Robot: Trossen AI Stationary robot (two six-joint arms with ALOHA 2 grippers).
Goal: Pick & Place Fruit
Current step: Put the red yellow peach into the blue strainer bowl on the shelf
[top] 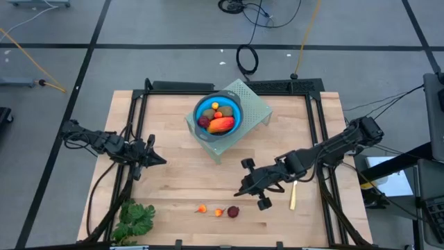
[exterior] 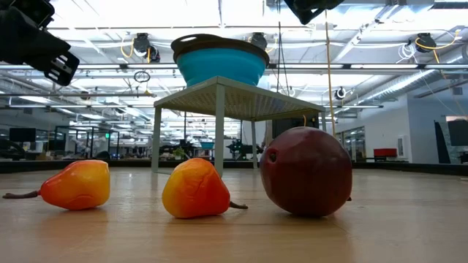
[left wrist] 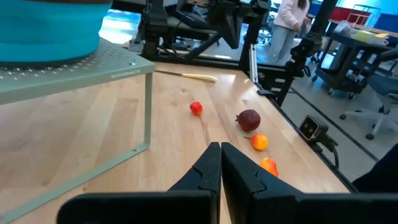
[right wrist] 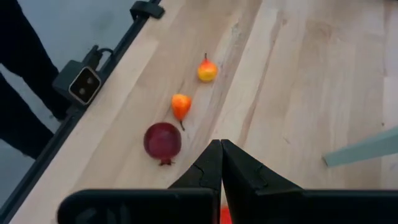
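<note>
The blue bowl (top: 218,113) is sitting on the pale green stand (top: 251,104) at the far middle of the table (top: 180,173), and it is holding several fruit pieces, among them a long orange-red piece (top: 221,125). Three more pieces are lying in a row near the table's front edge: a dark red ball (top: 233,212), an orange-red piece (top: 219,212) just beside it, and a second orange piece (top: 201,208) a little further along. The right gripper (top: 248,186) is hovering above the table near the dark red ball, with its jaws pressed together and grasping nothing. The left gripper (top: 154,160) is waiting over the left half of the table, jaws likewise clenched and empty. A yellow-handled knife (top: 293,195) is lying beside the right arm, and a green leafy bunch (top: 134,219) is resting at the front left corner.
</note>
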